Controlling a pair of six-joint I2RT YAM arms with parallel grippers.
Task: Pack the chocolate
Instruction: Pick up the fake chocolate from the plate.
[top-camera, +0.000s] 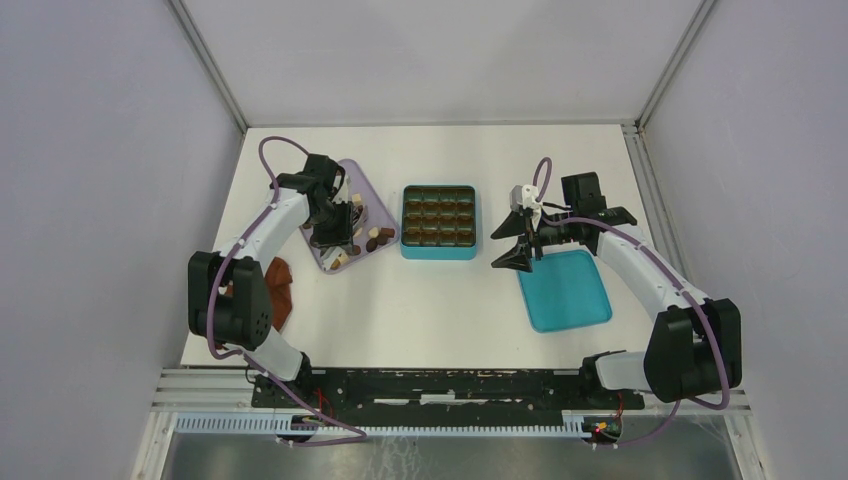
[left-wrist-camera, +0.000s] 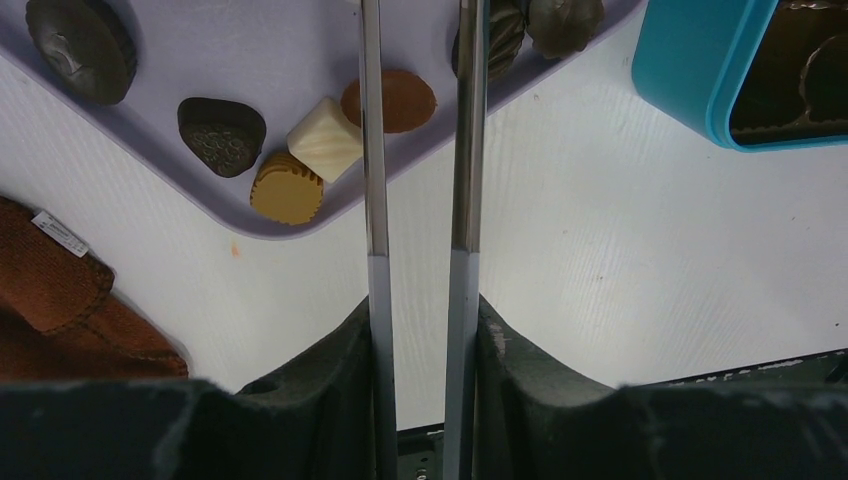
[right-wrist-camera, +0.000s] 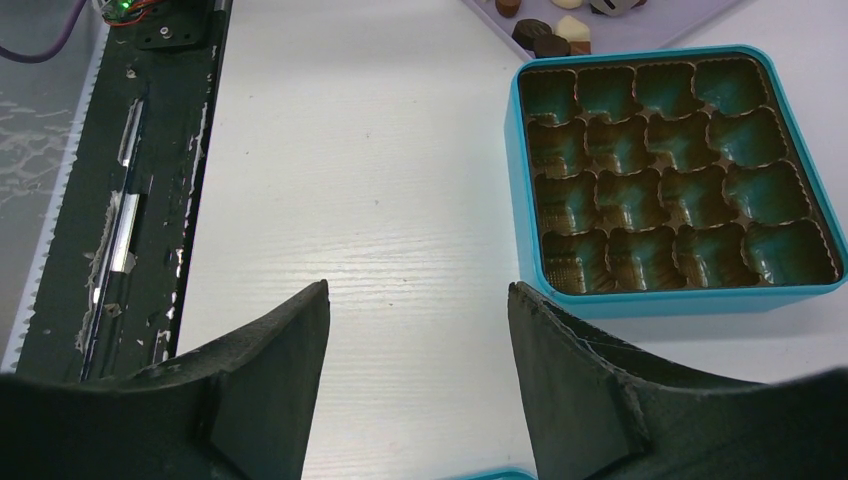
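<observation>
Small chocolate pieces (left-wrist-camera: 325, 138), dark, tan, brown and cream, lie loose in a lilac tray (left-wrist-camera: 250, 50) at the left of a white table (right-wrist-camera: 380, 150). A teal box (right-wrist-camera: 680, 300) with a grid of brown-lined cells stands just to the tray's right. A reddish-brown cloth (left-wrist-camera: 60, 300) lies near the tray's near corner, beside the left arm, and a flat teal lid (top-camera: 565, 290) rests on the right side, below the right arm. The left gripper (top-camera: 335, 235) hangs over the tray, holding metal tongs, their two thin arms parallel with a narrow gap between them. One tong arm crosses a dark ridged piece, but the tips run out of the wrist view, so it cannot be told whether they clasp anything. The right gripper (right-wrist-camera: 418, 305) is released, its black jaws spread wide over bare tabletop just beside the box, touching nothing. White surface lies open between box and black base rail (top-camera: 430, 385), and between tray and box; grey walls close in the table on three sides.
</observation>
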